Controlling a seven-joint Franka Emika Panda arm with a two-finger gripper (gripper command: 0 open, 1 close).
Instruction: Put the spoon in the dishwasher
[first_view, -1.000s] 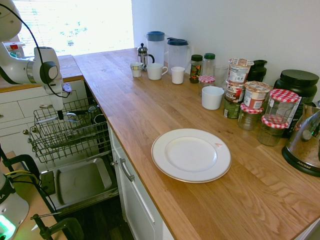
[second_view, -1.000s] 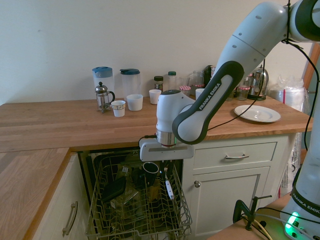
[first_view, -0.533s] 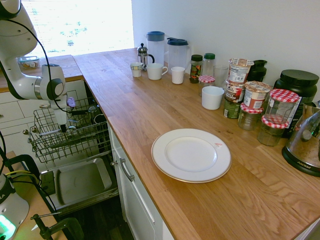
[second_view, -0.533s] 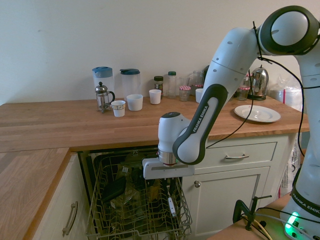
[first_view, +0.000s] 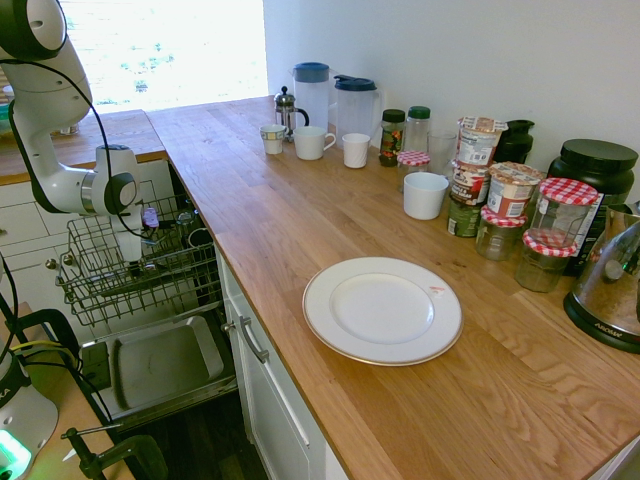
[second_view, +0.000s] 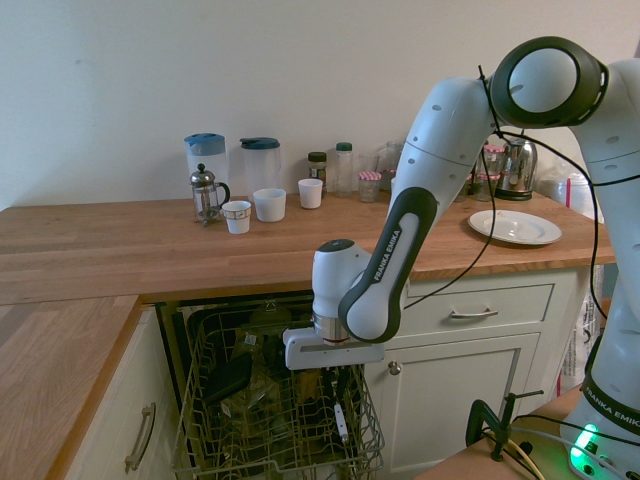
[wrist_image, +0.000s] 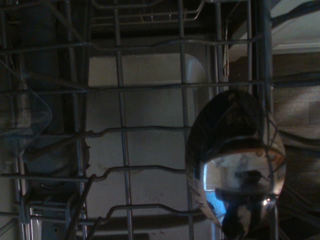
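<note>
The gripper (second_view: 335, 375), lower centre of the second exterior view, is clamped on the spoon (second_view: 340, 418). The spoon is held roughly level, bowl out to one side, inside the dishwasher (second_view: 275, 420) rack.

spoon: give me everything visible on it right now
The spoon is slim, with a pale handle and a shiny silver metal bowl that mirrors the room in the wrist view. It lies roughly level, bowl out to one side, in the shut hand, inside the dishwasher's dark wire upper rack near its right side. Whether the bowl touches the wires can't be told.
</note>
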